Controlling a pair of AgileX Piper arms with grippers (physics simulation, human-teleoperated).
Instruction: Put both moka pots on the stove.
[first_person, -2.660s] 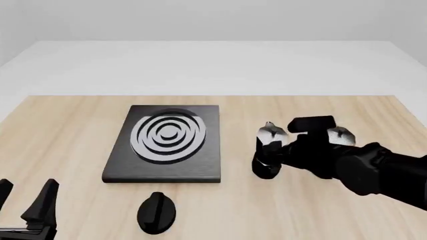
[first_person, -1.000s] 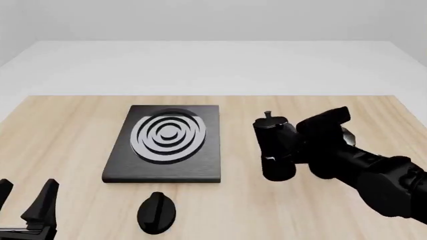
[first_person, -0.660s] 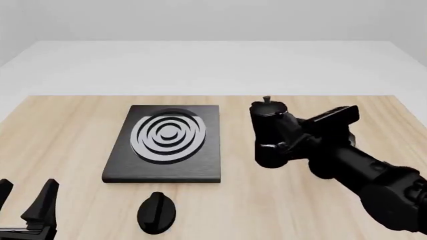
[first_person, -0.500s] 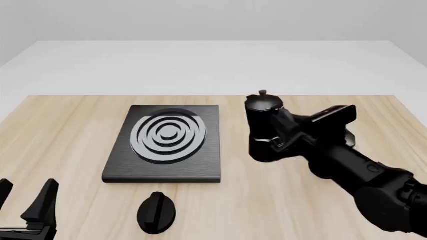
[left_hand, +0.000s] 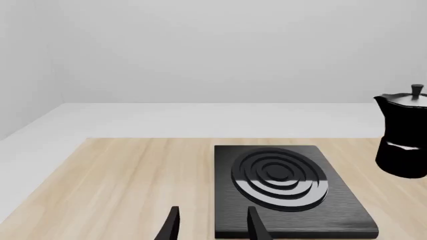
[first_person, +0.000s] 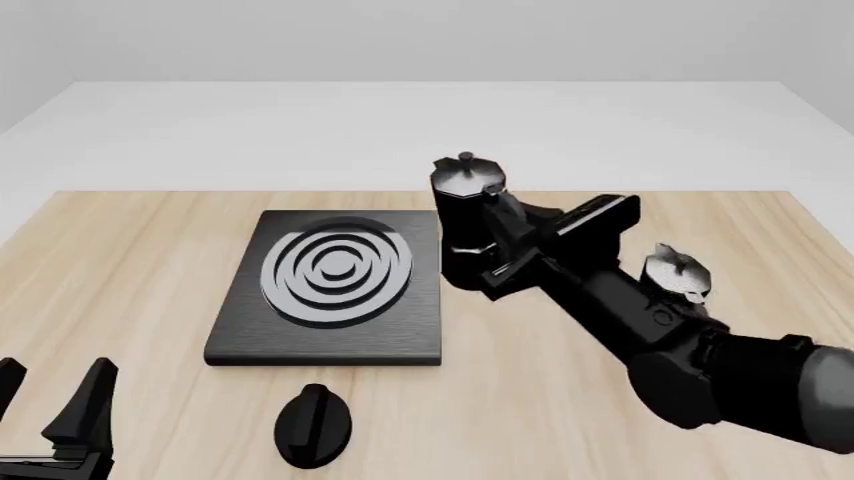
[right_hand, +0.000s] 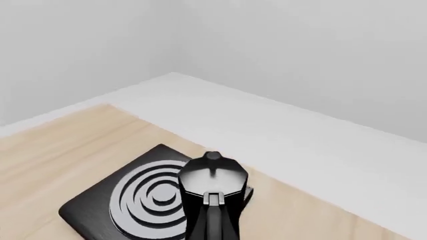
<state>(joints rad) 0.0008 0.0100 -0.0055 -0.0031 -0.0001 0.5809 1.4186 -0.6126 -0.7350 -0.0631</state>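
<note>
Carried clear of the tabletop (first_person: 160, 250) in the right tool (first_person: 497, 262), clamped on its handle: one moka pot (first_person: 467, 215), at 3 o'clock of the stove (first_person: 400, 335). Second moka pot (first_person: 674, 272) standing at 3 o'clock, behind the arm. Left tool (first_person: 60, 410) spread, idle; rigid, glossy, probably top-heavy, so best gripped by handle or waist

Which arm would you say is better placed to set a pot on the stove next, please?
The right. Its gripper already holds a pot lifted beside the stove's right edge, while the left gripper sits open and empty at the table's near left corner.
</note>
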